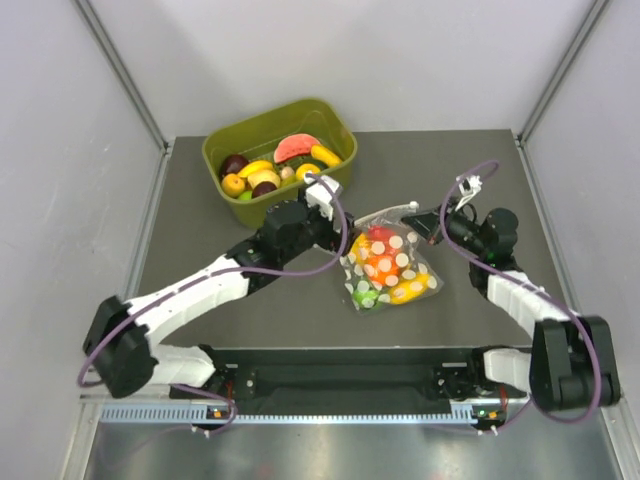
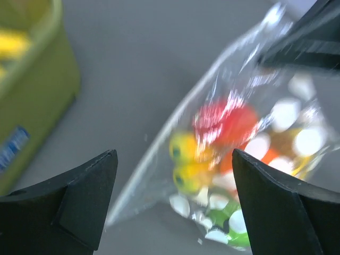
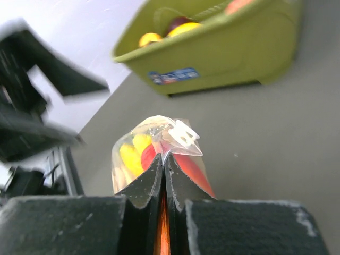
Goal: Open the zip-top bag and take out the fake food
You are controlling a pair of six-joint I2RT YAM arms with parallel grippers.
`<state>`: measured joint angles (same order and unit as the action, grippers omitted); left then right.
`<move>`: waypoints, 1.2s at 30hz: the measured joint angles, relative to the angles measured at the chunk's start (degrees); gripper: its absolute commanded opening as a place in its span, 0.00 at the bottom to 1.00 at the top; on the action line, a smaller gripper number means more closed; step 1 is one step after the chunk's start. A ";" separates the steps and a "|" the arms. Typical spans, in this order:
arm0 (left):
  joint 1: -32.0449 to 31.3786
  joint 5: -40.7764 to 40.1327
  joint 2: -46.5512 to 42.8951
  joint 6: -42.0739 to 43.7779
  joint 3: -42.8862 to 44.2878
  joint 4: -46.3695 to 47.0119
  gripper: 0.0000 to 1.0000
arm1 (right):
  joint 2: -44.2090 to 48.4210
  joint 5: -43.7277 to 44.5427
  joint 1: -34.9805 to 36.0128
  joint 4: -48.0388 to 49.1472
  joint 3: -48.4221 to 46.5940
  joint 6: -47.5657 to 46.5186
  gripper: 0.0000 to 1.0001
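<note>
Bag: the zip-top bag [image 1: 392, 262] hangs from the right pincer above the dark surface [image 1: 480, 160] between the 2 arms, near the green tub [image 1: 280, 140].
Contents: fake food [image 1: 383, 268] bunched inside, none out yet.
Right pincer [image 3: 163, 162]: pressed together on the bag's top edge, by the white slider [image 3: 184, 133].
Left pincer [image 2: 174, 159]: spread wide over the bag, holding nothing.
Handling: light, floppy, slick film; probably best taken at the stiffer zip strip.

Left arm [image 1: 200, 290]: white link shells, black joint housings, purple cable [image 1: 344, 235] running along it. Right arm [image 1: 520, 295]: same white-and-black build, second purple cable [image 1: 446, 200] at its 12 o'clock end. Left fingers [image 2: 79, 202]: matte black, angular wedges. Right fingers [image 3: 143, 186]: black, tapered to thin tips, on blocky dark bases. Base rail [image 1: 300, 412] at 6 o'clock: pale toothed strip, black plate above.
</note>
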<state>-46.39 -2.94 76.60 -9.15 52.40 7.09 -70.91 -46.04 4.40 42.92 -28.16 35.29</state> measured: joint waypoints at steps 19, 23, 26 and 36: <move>0.37 34.49 2.47 10.51 12.46 -1.73 0.75 | 15.19 -17.16 10.80 -11.15 -0.55 -9.66 0.00; 1.75 40.70 3.30 8.04 12.46 -0.74 0.73 | 16.11 -18.69 11.80 -13.18 -1.09 -11.82 0.00; 3.63 46.07 3.43 4.81 12.46 1.81 0.62 | 16.22 -19.28 12.11 -13.86 -1.18 -12.79 0.00; 5.79 59.74 6.84 -2.08 11.85 6.78 0.66 | 17.22 -19.67 12.37 -15.65 -1.27 -13.86 0.00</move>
<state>-40.60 56.80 83.44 -11.22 64.25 13.87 -53.69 -65.71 16.78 27.27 -29.43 21.43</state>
